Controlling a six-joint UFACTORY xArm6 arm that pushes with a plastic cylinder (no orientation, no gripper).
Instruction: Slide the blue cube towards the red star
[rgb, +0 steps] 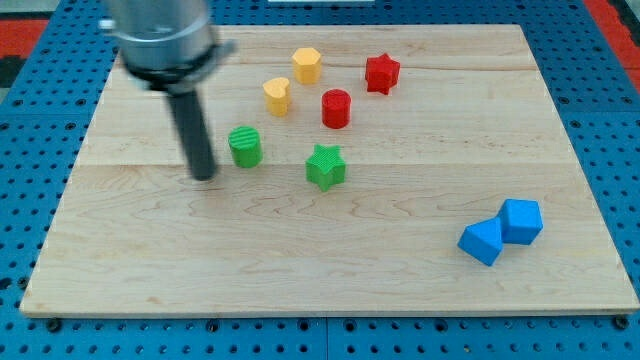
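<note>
Two blue plastic blocks touch well apart from my tip (204, 176), which holds nothing; the blue cube (521, 220) needs pushing from its lower-right side toward the red star (381, 73).

Arm end, motion-blurred: wide grey metallic cylinder body (163, 35), lighter sheen on upper part, darker band around its lower rim with a small lug sticking out on one side. Below it a straight, smooth, dark grey-black rod (192, 130), round in section. My tip (204, 177) blunt, flat-ended. No cables, screws or markings discernible.
</note>
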